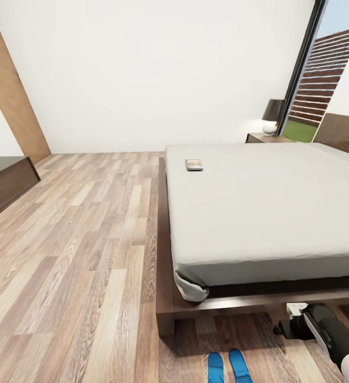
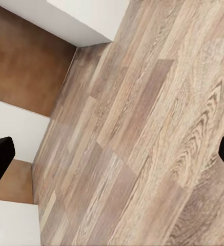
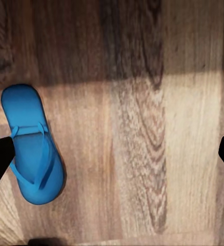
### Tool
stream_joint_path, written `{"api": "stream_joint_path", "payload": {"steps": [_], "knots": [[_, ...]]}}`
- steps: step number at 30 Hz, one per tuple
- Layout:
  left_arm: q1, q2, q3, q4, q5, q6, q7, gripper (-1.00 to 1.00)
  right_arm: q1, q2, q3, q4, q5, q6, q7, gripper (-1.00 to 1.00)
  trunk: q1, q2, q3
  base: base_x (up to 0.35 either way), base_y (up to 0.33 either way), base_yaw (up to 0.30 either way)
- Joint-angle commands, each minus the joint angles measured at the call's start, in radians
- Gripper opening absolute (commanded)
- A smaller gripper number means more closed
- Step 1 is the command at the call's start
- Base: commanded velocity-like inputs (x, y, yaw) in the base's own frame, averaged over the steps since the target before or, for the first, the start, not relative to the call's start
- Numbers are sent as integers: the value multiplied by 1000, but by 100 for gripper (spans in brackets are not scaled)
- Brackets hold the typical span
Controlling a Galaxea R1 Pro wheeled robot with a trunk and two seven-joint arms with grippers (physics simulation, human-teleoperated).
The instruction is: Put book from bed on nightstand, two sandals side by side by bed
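The book (image 1: 194,165) lies flat on the pale mattress of the bed (image 1: 259,213), near its far left edge. A nightstand (image 1: 266,138) stands beyond the bed's far corner. Two blue sandals (image 1: 215,368) (image 1: 239,366) lie side by side on the floor in front of the bed's near edge. My right gripper (image 3: 112,156) hangs open above the floor, with one sandal (image 3: 32,154) by one fingertip, not between the jaws. The right arm (image 1: 326,330) reaches in low beside the bed frame. My left gripper (image 2: 112,154) is open over bare planks.
A lamp (image 1: 273,117) with a dark shade stands on the nightstand. A low dark wooden cabinet (image 1: 4,181) sits against the left wall. A tall window (image 1: 323,80) fills the far right corner. Wood-plank floor (image 1: 79,239) stretches wide to the left of the bed.
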Motion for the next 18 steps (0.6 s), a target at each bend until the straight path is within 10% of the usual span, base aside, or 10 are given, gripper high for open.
{"api": "stream_joint_path", "payload": {"steps": [1,18], "knots": [[-1,0,8,2,-7,-7,2,100,0,0,-9,-1,10,3,8,100,-1,0,3,0,0,0],[-1,0,8,4,-9,-9,1,100,3,-3,-58,-1,16,-4,8,100,-66,119,56,0,0,0]]}}
